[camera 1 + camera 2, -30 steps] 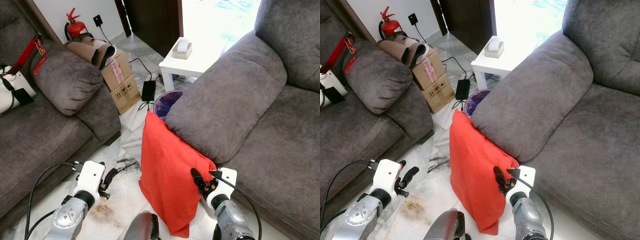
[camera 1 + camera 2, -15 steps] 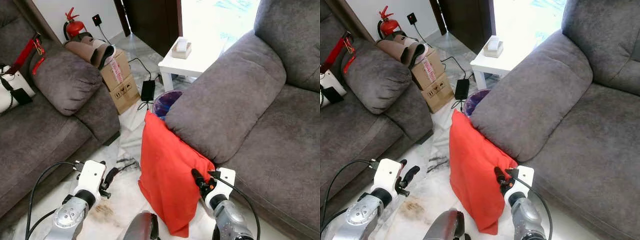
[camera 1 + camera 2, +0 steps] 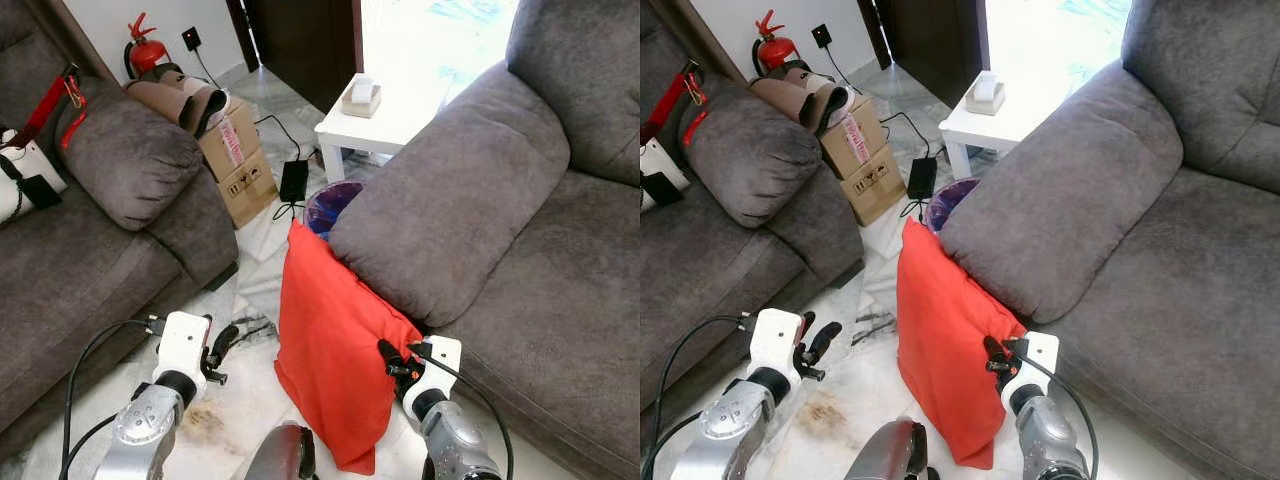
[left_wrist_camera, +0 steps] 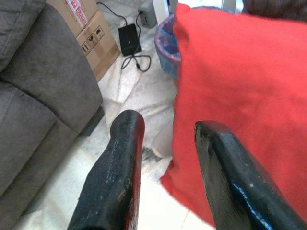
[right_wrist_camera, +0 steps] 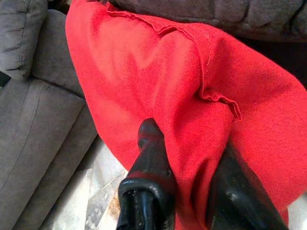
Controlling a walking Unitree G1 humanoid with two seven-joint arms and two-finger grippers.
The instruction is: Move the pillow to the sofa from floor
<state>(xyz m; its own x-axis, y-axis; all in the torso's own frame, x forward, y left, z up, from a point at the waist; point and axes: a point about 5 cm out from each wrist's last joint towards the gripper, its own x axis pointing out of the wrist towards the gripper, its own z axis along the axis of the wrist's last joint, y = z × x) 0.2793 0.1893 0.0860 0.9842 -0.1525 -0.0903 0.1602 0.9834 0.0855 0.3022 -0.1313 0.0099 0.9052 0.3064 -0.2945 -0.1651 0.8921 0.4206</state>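
Note:
A red pillow point(image 3: 330, 350) stands on its edge on the marble floor, leaning against the armrest point(image 3: 440, 200) of the grey sofa point(image 3: 540, 280) on my right. My right gripper point(image 3: 392, 360) is at the pillow's right edge, open, with a fold of the red cover point(image 5: 201, 86) bulging between its fingers point(image 5: 149, 143). My left gripper point(image 3: 222, 345) is open, low on the left and a short way from the pillow's left side. The left wrist view looks past its fingers point(image 4: 122, 143) at the pillow point(image 4: 240, 96).
A second grey sofa point(image 3: 90, 260) lines the left. Behind the pillow stand a purple bin point(image 3: 335, 205), a white side table point(image 3: 385, 115), a cardboard box point(image 3: 235, 160) and a black power adapter point(image 3: 295, 180) with its cable. A stained patch point(image 3: 205, 420) marks the floor.
My right gripper has pushed slightly forward into the pillow's right edge. The left gripper has edged toward the pillow. The pillow stays where it was.

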